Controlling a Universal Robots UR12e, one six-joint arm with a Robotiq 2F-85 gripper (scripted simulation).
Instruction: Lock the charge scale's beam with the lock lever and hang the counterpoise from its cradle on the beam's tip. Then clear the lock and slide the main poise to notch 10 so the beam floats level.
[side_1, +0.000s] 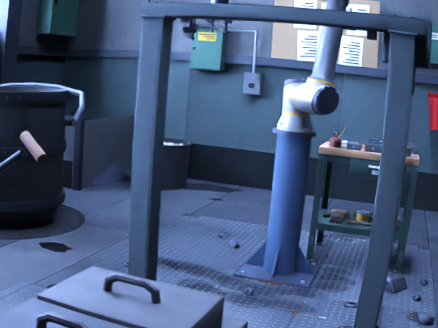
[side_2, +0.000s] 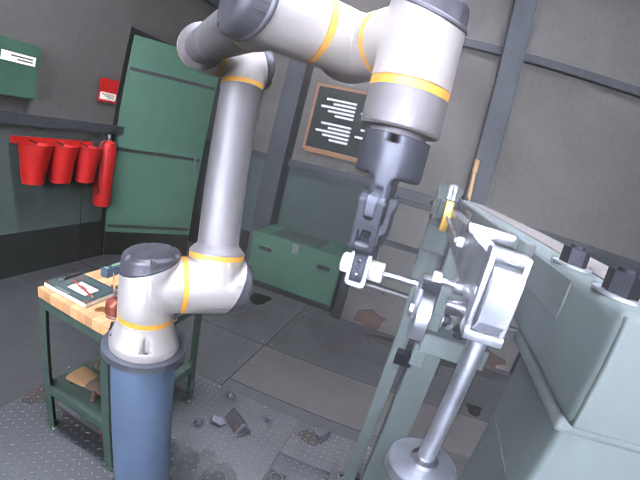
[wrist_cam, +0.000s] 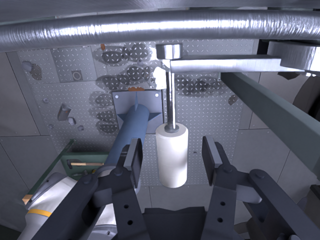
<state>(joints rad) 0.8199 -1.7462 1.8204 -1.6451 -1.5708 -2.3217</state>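
Note:
The lock lever's white cylindrical handle (wrist_cam: 172, 155) (side_2: 362, 271) sticks out on a thin steel rod from the scale's pivot housing (side_2: 439, 310), level with the floor. My gripper (wrist_cam: 172, 161) (side_2: 360, 268) hangs straight down over the handle, open and holding nothing, with the handle between its fingers. The scale's steel beam (wrist_cam: 155, 25) runs across the top of the wrist camera's picture. A flat steel arm with a round stud (wrist_cam: 169, 51) crosses just below the beam. A long steel rod with a disc foot (side_2: 413, 454) hangs from the white bracket (side_2: 496, 289).
The grey-green scale body (side_2: 558, 336) fills the right side, and a grey steel frame (side_1: 150, 145) stands around the area. The arm's blue pedestal (side_1: 287, 200) stands on the tread plate, with a green workbench (side_1: 367, 190) beside it and stone bits on the floor.

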